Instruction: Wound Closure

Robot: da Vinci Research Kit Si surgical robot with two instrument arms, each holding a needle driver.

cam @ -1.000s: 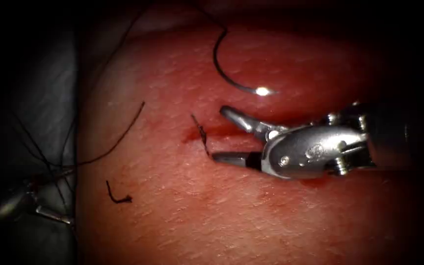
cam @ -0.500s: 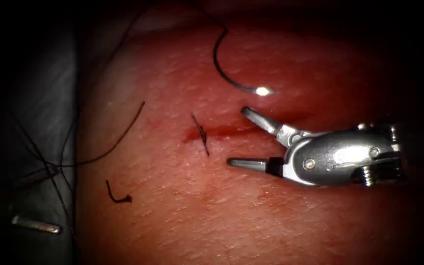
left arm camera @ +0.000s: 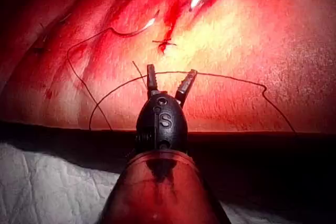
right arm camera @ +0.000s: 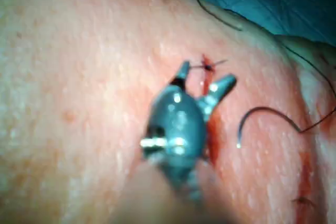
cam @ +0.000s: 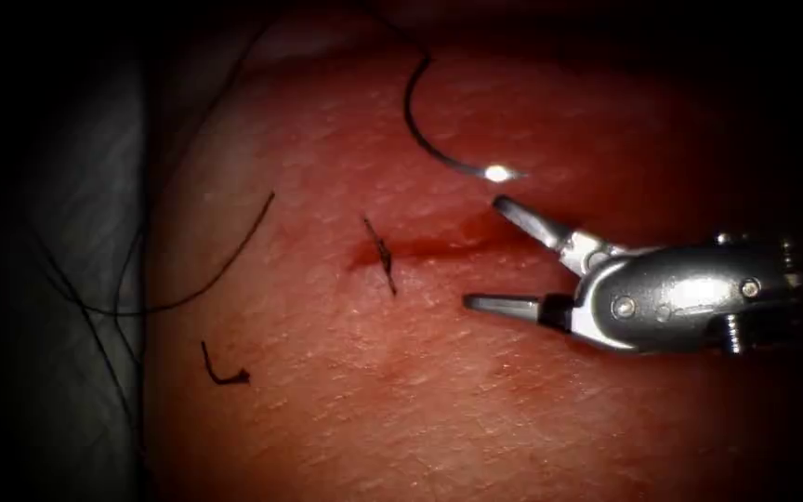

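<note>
The needle (cam: 434, 139) lies loose on the tissue (cam: 401, 390), on the far side of the cut (cam: 429, 246), held by neither tool. Its curve opens to the right, and a bright glint sits on the end nearest the cut; whether that end rests on the surface or dips into it cannot be told. From its far end the thread (cam: 225, 265) runs off to the left, off the tissue's left edge, and loops back onto the tissue as a long dark strand well to the left of the cut. In the right wrist view the needle (right arm camera: 262, 116) lies flat on the tissue just beside the right tool, with thread trailing from it.

A short knotted stitch (cam: 381, 256) crosses the left end of the cut, with red fluid (cam: 439, 244) lying along the cut line. A small cut end of thread (cam: 220, 370) lies apart, nearer and to the left.

The right tool (cam: 485, 253) comes in from the right with its jaws spread wide, one tip on each side of the cut, holding nothing. The far tip is just below the needle's glinting end, not touching it.

In the left wrist view the left tool (left arm camera: 170, 80) hangs at the tissue's edge with its jaws parted and empty; a strand of thread (left arm camera: 231, 77) passes behind the tips.
</note>
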